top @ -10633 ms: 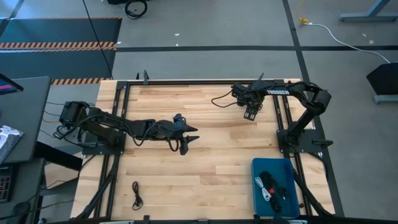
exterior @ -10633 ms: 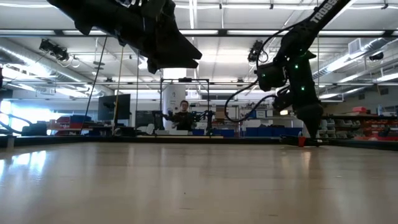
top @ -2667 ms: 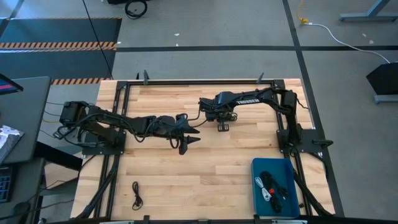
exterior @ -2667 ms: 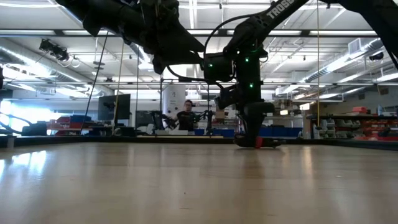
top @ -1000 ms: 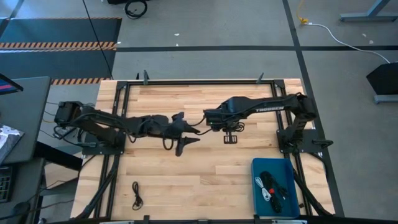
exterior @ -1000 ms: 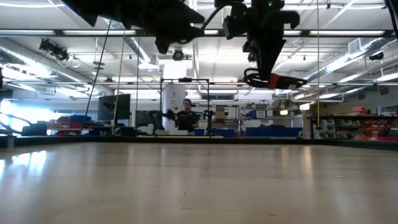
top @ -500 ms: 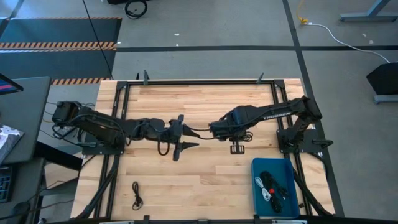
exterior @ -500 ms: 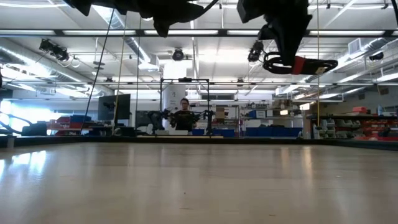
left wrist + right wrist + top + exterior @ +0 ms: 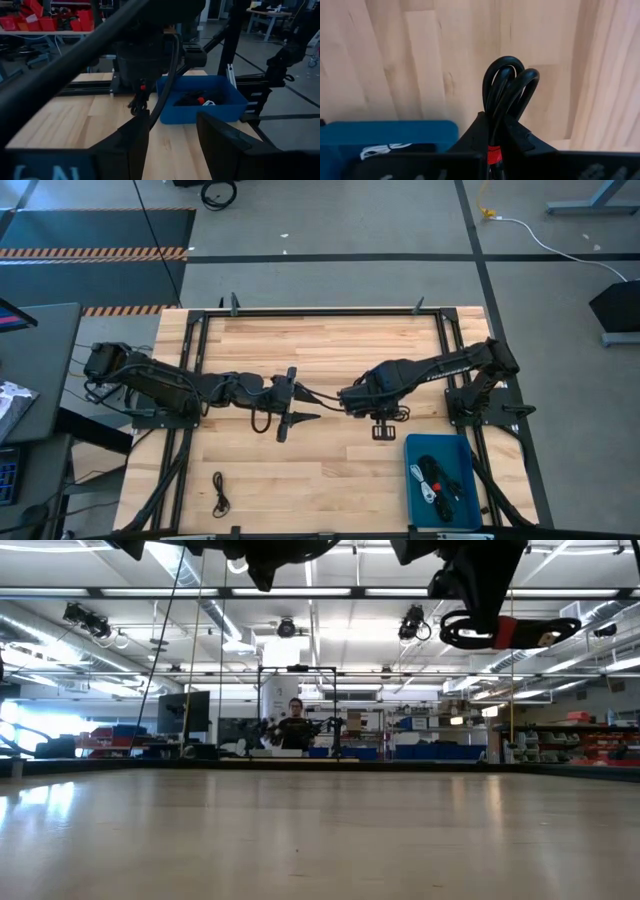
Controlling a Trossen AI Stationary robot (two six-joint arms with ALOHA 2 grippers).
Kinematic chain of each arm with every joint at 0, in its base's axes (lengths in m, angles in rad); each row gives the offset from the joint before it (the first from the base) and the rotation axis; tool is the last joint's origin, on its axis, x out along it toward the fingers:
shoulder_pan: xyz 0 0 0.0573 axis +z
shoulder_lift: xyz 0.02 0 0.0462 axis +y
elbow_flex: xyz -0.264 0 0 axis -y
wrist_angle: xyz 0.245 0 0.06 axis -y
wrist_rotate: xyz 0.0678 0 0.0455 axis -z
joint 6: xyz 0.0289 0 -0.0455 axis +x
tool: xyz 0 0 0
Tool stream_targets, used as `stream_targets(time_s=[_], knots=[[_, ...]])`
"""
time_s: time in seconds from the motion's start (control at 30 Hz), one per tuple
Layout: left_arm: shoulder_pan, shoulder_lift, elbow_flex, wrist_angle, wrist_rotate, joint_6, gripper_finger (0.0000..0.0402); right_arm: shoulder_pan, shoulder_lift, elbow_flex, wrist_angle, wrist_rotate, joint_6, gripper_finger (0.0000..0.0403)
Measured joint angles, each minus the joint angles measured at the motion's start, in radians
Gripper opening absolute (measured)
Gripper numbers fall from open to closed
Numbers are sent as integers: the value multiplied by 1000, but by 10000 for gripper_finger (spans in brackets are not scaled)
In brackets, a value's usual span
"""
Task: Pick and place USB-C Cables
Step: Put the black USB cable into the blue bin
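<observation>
The right gripper (image 9: 492, 145) hung above the worktop (image 9: 330, 470) near the blue tray (image 9: 415, 445), its fingers clamped on a coiled black USB-C cable with a red band (image 9: 506, 85). The left gripper (image 9: 290, 418) waited mid-worktop, fingers parted and empty. Another black cable (image 9: 220, 493) lay by the near edge.

Red-banded black cable (image 9: 507, 85) held aloft, others in tray (image 9: 438, 478)

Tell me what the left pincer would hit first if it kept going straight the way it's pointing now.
Probably the right arm, which crosses right ahead of the left pincer. The blue tray sits behind it, so it would come second. How much gap is left to the arm is hard to judge.
</observation>
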Motion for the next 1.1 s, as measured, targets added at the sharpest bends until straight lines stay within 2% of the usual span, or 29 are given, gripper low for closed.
stream_targets(time_s=[0.53,0.77,1.1], knots=[[-24,0,-6,101,21,21,171,31,-4,0,48,0,30,25],[-22,1,-8,13,-65,5,172,100,-40,2,45,1,55,25],[-23,0,-6,18,-70,-19,172,236,-142,2,-12,44,294,25]])
